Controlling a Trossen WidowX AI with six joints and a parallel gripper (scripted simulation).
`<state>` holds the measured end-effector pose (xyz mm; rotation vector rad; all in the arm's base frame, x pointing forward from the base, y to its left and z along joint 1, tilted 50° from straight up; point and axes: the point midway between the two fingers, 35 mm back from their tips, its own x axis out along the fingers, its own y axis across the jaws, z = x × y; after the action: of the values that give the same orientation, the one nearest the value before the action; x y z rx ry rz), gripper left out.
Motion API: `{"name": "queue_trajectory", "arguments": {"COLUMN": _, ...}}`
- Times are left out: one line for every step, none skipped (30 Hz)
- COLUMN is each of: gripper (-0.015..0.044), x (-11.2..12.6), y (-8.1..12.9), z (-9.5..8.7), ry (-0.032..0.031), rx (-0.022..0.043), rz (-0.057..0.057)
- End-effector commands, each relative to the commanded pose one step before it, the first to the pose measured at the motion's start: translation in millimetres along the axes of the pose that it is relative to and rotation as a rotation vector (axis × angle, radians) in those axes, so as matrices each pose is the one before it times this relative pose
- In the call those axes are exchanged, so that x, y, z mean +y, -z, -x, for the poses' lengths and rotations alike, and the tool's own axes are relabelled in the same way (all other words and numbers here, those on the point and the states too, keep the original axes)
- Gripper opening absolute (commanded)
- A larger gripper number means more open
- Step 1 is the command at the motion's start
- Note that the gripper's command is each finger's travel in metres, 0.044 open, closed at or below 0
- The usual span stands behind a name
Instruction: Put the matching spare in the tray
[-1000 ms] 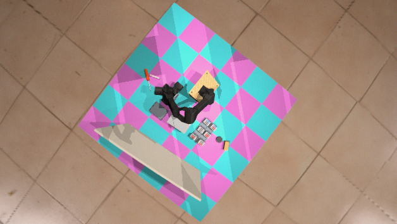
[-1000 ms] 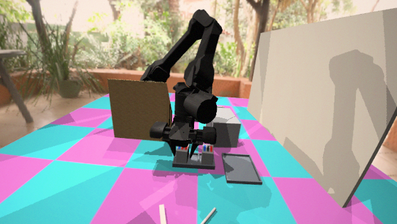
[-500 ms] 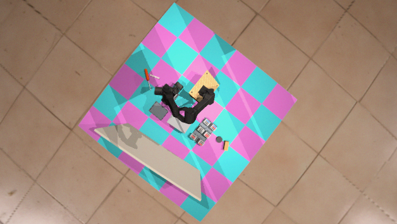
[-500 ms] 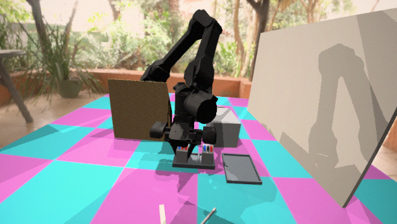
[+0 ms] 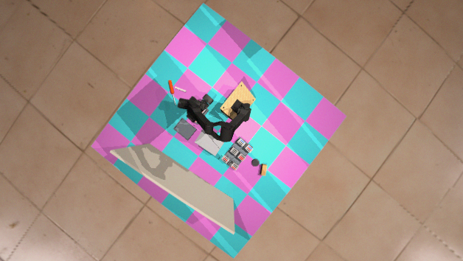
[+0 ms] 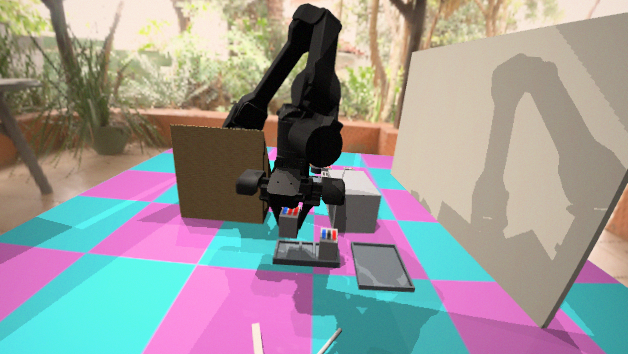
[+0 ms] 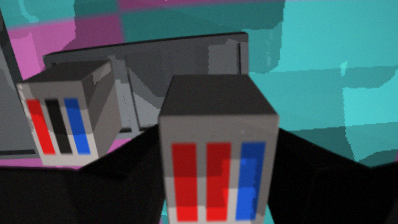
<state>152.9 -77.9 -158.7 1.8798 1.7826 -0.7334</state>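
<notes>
My gripper (image 6: 289, 225) (image 7: 211, 128) is shut on a grey spare block (image 6: 288, 226) (image 7: 218, 97), held upright a little above the dark rack (image 6: 306, 262) (image 7: 150, 46). Its stripes read red, red, blue in the wrist view. A second spare (image 6: 328, 247) (image 7: 70, 117), with red, black and blue stripes there, stands in the rack. The shallow grey tray (image 5: 185, 129) (image 6: 382, 265) lies beside the rack and holds nothing. I cannot tell which thing is the mounted unit; no code on a back is readable.
A pale grey box (image 5: 209, 144) (image 6: 355, 212) stands behind the tray. Several striped units (image 5: 236, 152) sit beyond it, near a dark disc (image 5: 255, 162) and a yellow block (image 5: 263, 169). A brown panel (image 5: 237, 97) (image 6: 220, 175) and a tall beige board (image 5: 192, 184) (image 6: 465, 125) flank the arm. An orange-handled screwdriver (image 5: 170, 87) lies opposite.
</notes>
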Motion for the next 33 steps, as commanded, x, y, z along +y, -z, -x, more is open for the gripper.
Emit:
{"name": "queue_trajectory", "arguments": {"gripper": 0.0, "x": 0.84, "y": -1.63, "z": 29.65, "ry": -0.00819, "rx": -0.01459, "rz": 0.0086}}
{"name": "queue_trajectory", "arguments": {"gripper": 0.0, "x": -0.48, "y": 0.32, "z": 3.63, "ry": -0.00013, "rx": 0.00046, "rz": -0.0001}}
{"name": "queue_trajectory", "arguments": {"gripper": 0.0, "x": -0.17, "y": 0.12, "z": 1.21, "ry": -0.00004, "rx": 0.00016, "rz": 0.0}}
{"name": "queue_trajectory", "arguments": {"gripper": 0.0, "x": 0.0, "y": 0.0, "z": 0.0, "ry": 0.0, "rx": 0.0, "rz": 0.0}}
{"name": "queue_trajectory", "arguments": {"gripper": 0.0, "x": 0.0, "y": 0.0, "z": 0.0, "ry": 0.0, "rx": 0.0, "rz": 0.0}}
{"name": "queue_trajectory", "arguments": {"gripper": 0.0, "x": 0.0, "y": 0.0, "z": 0.0, "ry": 0.0, "rx": 0.0, "rz": 0.0}}
{"name": "queue_trajectory", "arguments": {"gripper": 0.0, "x": 0.0, "y": 0.0, "z": 0.0, "ry": 0.0, "rx": 0.0, "rz": 0.0}}
{"name": "queue_trajectory", "arguments": {"gripper": 0.0, "x": 0.0, "y": 0.0, "z": 0.0, "ry": 0.0, "rx": 0.0, "rz": 0.0}}
{"name": "queue_trajectory", "arguments": {"gripper": 0.0, "x": 0.0, "y": 0.0, "z": 0.0, "ry": 0.0, "rx": 0.0, "rz": 0.0}}
{"name": "queue_trajectory", "arguments": {"gripper": 0.0, "x": 0.0, "y": 0.0, "z": 0.0, "ry": 0.0, "rx": 0.0, "rz": 0.0}}
{"name": "queue_trajectory", "arguments": {"gripper": 0.0, "x": -0.59, "y": 1.47, "z": -2.11, "ry": -0.00018, "rx": 0.00839, "rz": -0.0068}}
{"name": "queue_trajectory", "arguments": {"gripper": 0.0, "x": 0.4, "y": -0.19, "z": 3.61, "ry": -0.00002, "rx": -0.0007, "rz": 0.0003}}
{"name": "queue_trajectory", "arguments": {"gripper": 0.0, "x": 0.57, "y": -0.23, "z": 6.07, "ry": -0.00001, "rx": -0.00112, "rz": 0.0005}}
{"name": "queue_trajectory", "arguments": {"gripper": 0.0, "x": 0.54, "y": -0.14, "z": 7.55, "ry": 0.00002, "rx": -0.0013, "rz": 0.0006}}
{"name": "queue_trajectory", "arguments": {"gripper": 0.0, "x": 0.37, "y": 0.02, "z": 7.64, "ry": 0.00005, "rx": -0.00121, "rz": 0.0006}}
{"name": "queue_trajectory", "arguments": {"gripper": 0.0, "x": 0.2, "y": 0.18, "z": 7.71, "ry": 0.00009, "rx": -0.00112, "rz": 0.0006}}
{"name": "queue_trajectory", "arguments": {"gripper": 0.0, "x": 0.02, "y": 0.35, "z": 7.77, "ry": 0.00012, "rx": -0.00103, "rz": 0.0006}}
{"name": "queue_trajectory", "arguments": {"gripper": 0.0, "x": -0.15, "y": 0.51, "z": 7.82, "ry": 0.00015, "rx": -0.00094, "rz": 0.0006}}
{"name": "queue_trajectory", "arguments": {"gripper": 0.0, "x": -0.33, "y": 0.69, "z": 7.87, "ry": 0.00017, "rx": -0.00085, "rz": 0.0006}}
{"name": "queue_trajectory", "arguments": {"gripper": 0.0, "x": -0.5, "y": 0.86, "z": 7.9, "ry": 0.0002, "rx": -0.00076, "rz": 0.0006}}
{"name": "queue_trajectory", "arguments": {"gripper": 0.0, "x": -0.54, "y": 0.83, "z": 6.43, "ry": 0.00018, "rx": -0.00055, "rz": 0.0005}}
{"name": "queue_trajectory", "arguments": {"gripper": 0.0, "x": -0.38, "y": 0.56, "z": 3.87, "ry": 0.00012, "rx": -0.0003, "rz": 0.0003}}
{"name": "queue_trajectory", "arguments": {"gripper": 0.0, "x": -0.13, "y": 0.19, "z": 1.29, "ry": 0.00004, "rx": -0.0001, "rz": 0.0001}}
{"name": "queue_trajectory", "arguments": {"gripper": 0.0, "x": 0.0, "y": 0.0, "z": 0.0, "ry": 0.0, "rx": 0.0, "rz": 0.0}}
{"name": "queue_trajectory", "arguments": {"gripper": 0.0, "x": 0.0, "y": 0.0, "z": 0.0, "ry": 0.0, "rx": 0.0, "rz": 0.0}}
{"name": "queue_trajectory", "arguments": {"gripper": 0.0, "x": 0.67, "y": -0.26, "z": 0.17, "ry": -0.00003, "rx": -0.00018, "rz": 0.0}}
{"name": "queue_trajectory", "arguments": {"gripper": 0.0, "x": 2.01, "y": -0.77, "z": 0.51, "ry": -0.0001, "rx": -0.00054, "rz": -0.0001}}
{"name": "queue_trajectory", "arguments": {"gripper": 0.0, "x": 3.37, "y": -1.25, "z": 0.83, "ry": -0.00017, "rx": -0.00087, "rz": -0.0002}}
{"name": "queue_trajectory", "arguments": {"gripper": 0.0, "x": 4.08, "y": -1.45, "z": 0.96, "ry": -0.00021, "rx": -0.001, "rz": -0.0002}}
{"name": "queue_trajectory", "arguments": {"gripper": 0.0, "x": 4.11, "y": -1.39, "z": 0.91, "ry": -0.00022, "rx": -0.00095, "rz": -0.0002}}
{"name": "queue_trajectory", "arguments": {"gripper": 0.0, "x": 4.13, "y": -1.33, "z": 0.86, "ry": -0.00022, "rx": -0.0009, "rz": -0.0001}}
{"name": "queue_trajectory", "arguments": {"gripper": 0.0, "x": 4.15, "y": -1.27, "z": 0.81, "ry": -0.00023, "rx": -0.00085, "rz": -0.0001}}
{"name": "queue_trajectory", "arguments": {"gripper": 0.0, "x": 4.17, "y": -1.21, "z": 0.76, "ry": -0.00023, "rx": -0.00079, "rz": -0.0001}}
